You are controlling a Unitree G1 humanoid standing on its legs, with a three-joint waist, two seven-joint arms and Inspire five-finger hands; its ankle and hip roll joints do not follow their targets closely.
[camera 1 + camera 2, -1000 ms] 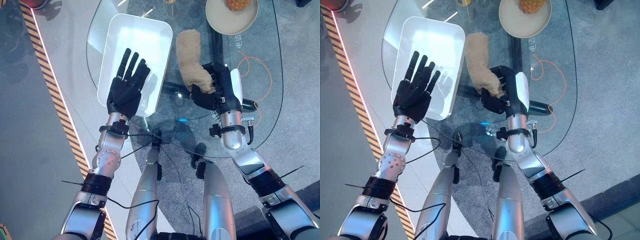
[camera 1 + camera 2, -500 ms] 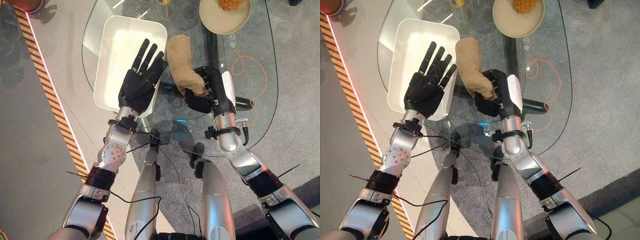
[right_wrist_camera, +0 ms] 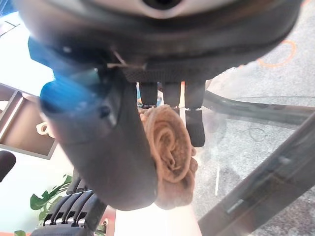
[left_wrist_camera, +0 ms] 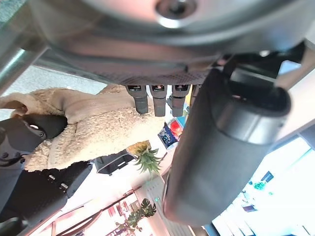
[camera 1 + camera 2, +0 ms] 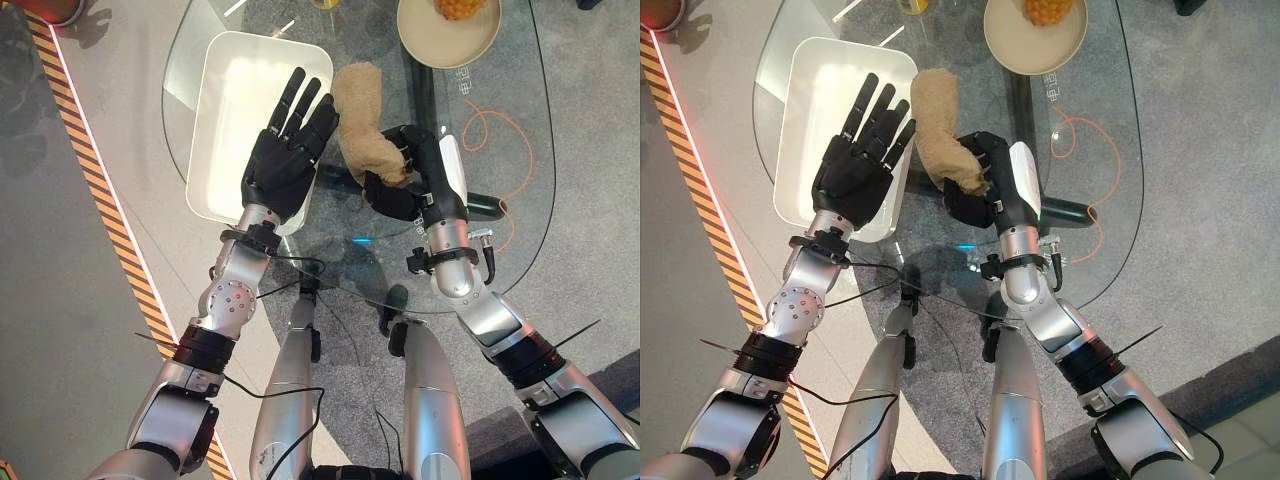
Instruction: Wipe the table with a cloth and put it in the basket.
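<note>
Over the last second the left robot hand (image 5: 287,155), fingers straight and spread, had swung right from over the white basket (image 5: 232,98) to just beside the tan cloth (image 5: 362,118). The right robot hand (image 5: 405,178) had stayed pinched on the cloth's near end above the glass surface (image 5: 500,150). A handover toward the basket looked likely.

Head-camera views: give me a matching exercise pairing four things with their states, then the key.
1. tan fluffy cloth
2. white rectangular basket
3. left hand
4. round beige plate

A. fingers straight, raised over the basket's near edge
B. holds a yellow fruit, at the glass table's far edge
C. gripped by the right hand
D. empty, on the table's left part

Pairs: 1-C, 2-D, 3-A, 4-B
</note>
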